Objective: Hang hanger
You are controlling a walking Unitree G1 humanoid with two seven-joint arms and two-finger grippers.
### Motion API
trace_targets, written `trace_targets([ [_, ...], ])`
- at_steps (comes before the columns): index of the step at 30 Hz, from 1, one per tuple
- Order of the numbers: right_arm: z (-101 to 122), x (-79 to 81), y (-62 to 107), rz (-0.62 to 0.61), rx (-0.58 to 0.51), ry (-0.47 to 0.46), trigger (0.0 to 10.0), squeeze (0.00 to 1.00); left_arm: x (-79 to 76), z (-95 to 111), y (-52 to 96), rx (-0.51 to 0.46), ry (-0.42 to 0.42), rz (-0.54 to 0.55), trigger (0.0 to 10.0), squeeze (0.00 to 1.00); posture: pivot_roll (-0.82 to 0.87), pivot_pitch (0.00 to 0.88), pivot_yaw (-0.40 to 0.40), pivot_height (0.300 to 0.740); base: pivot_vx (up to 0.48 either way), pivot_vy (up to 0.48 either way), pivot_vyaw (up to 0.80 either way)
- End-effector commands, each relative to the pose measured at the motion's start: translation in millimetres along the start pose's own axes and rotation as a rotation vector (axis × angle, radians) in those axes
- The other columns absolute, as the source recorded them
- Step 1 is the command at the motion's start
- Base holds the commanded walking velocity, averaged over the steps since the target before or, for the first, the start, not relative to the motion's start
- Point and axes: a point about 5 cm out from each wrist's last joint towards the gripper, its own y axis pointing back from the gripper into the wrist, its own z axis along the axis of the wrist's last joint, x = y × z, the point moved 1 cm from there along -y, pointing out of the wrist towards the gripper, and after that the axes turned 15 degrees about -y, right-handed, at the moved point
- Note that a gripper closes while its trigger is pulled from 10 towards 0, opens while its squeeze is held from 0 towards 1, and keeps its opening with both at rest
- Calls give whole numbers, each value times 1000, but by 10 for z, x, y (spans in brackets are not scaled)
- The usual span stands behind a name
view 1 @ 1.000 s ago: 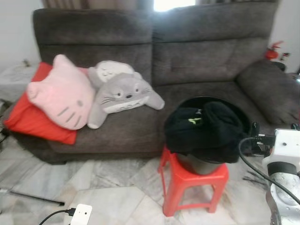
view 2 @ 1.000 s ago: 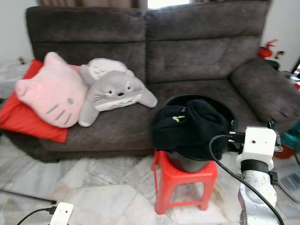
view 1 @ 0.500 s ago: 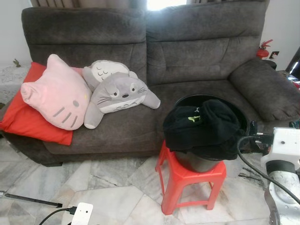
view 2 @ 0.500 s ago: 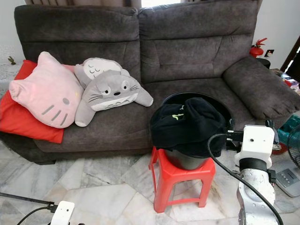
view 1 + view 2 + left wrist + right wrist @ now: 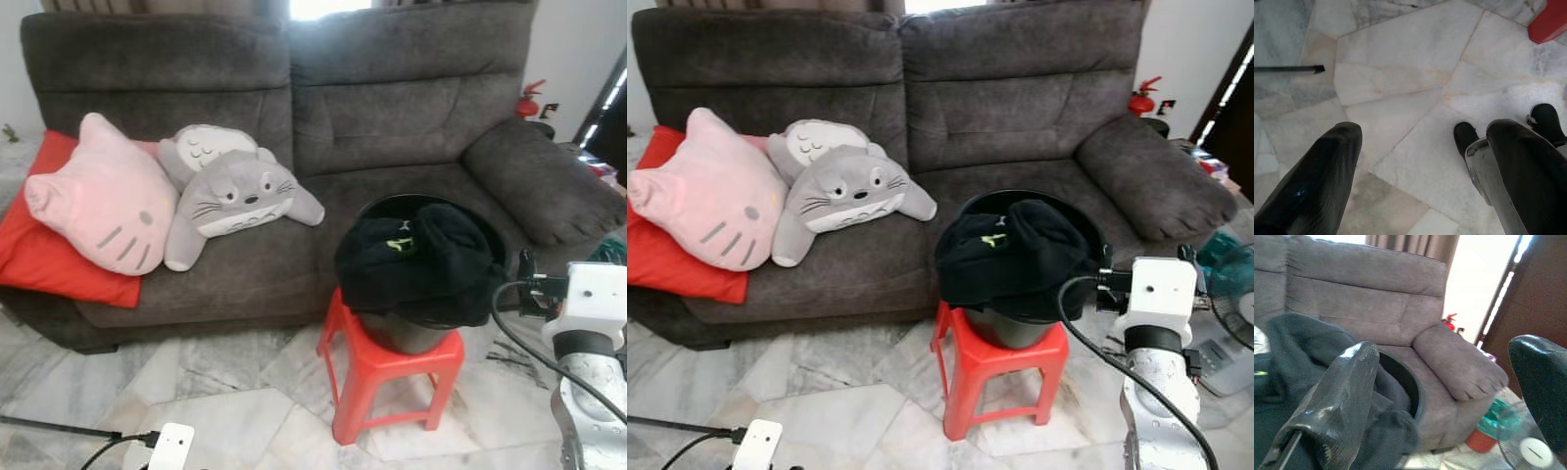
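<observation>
A: Where are your grippers, and how do the fingers stand?

B: Your right gripper [image 5: 1449, 396] is raised beside the black basin [image 5: 1058, 204], fingers spread wide, holding nothing. Your left gripper [image 5: 1420, 161] hangs idle over the marble floor [image 5: 1400, 73], fingers likewise apart and empty.

A: And outward from the right gripper?

B: The basin sits on a red stool [image 5: 997, 367], heaped with dark clothing [image 5: 1014, 255] that spills over the rim. Behind it stands the grey sofa [image 5: 1019, 88], bearing a pink cushion [image 5: 710, 201] and a grey plush [image 5: 847, 191].

A: Where is the hanger?

B: You cannot make one out here; it may lie under the clothing, or elsewhere.

A: How will it handle?

B: Judge it light, stiff and rather slick. The soft garments will drag and snag on it. Take hold at the neck below the hook, so that the hook stays free for the rail.
</observation>
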Motion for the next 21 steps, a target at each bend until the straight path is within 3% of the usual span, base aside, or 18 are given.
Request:
trace_targets([
  [1, -8, 14, -20, 7, 10, 2, 10000, 0, 15, -39, 8, 12, 4, 1, 10000, 0, -145, 0, 5, 740, 0, 0, 0],
  [6, -17, 28, -22, 11, 16, -12, 10000, 0, 15, -38, 8, 11, 4, 1, 10000, 0, -145, 0, 5, 740, 244, 0, -98],
  [14, -9, 45, -32, 18, 12, -15, 10000, 0, 17, -35, 8, 10, 5, 1, 10000, 0, -143, 0, 5, 740, 261, 0, -789],
  [21, 4, 59, -32, 25, 2, -6, 10000, 0, 19, -34, 8, 10, 7, 1, 10000, 0, -143, 0, 5, 740, 273, 0, 0],
])
